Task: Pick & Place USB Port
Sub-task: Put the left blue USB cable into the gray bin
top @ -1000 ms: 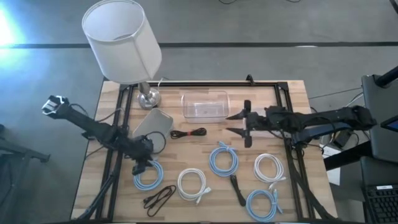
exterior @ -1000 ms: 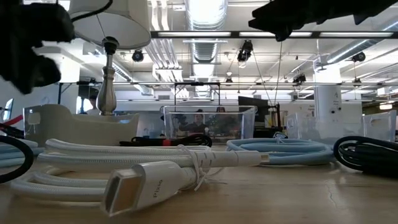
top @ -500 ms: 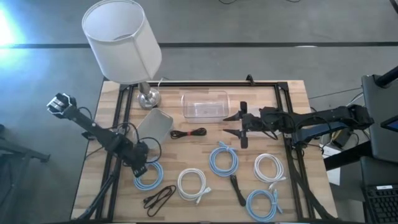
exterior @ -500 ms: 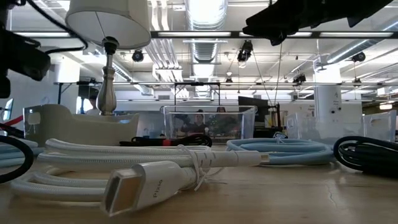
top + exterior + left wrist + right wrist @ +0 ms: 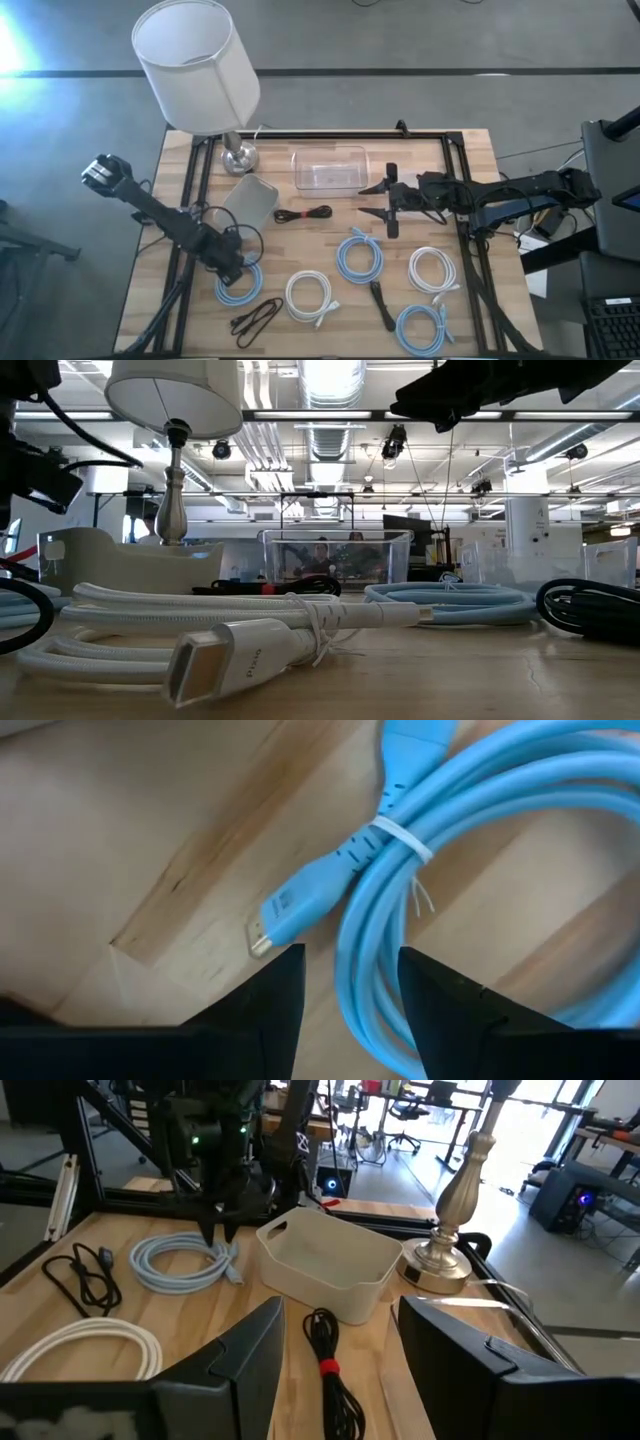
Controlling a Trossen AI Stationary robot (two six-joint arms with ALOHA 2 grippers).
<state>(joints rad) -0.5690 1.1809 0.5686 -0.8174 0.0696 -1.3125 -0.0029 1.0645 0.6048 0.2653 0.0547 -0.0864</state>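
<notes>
**Left gripper poised over the light-blue USB cable**

The left gripper hangs just above the light-blue USB cable, fingers apart, with the coil's plug just ahead of the gap. To grip well, it should straddle the tied bundle near the white tie and descend straight. The right gripper waits open beside the clear bin. A white tray, black cable and white cable crowd nearby.
</notes>
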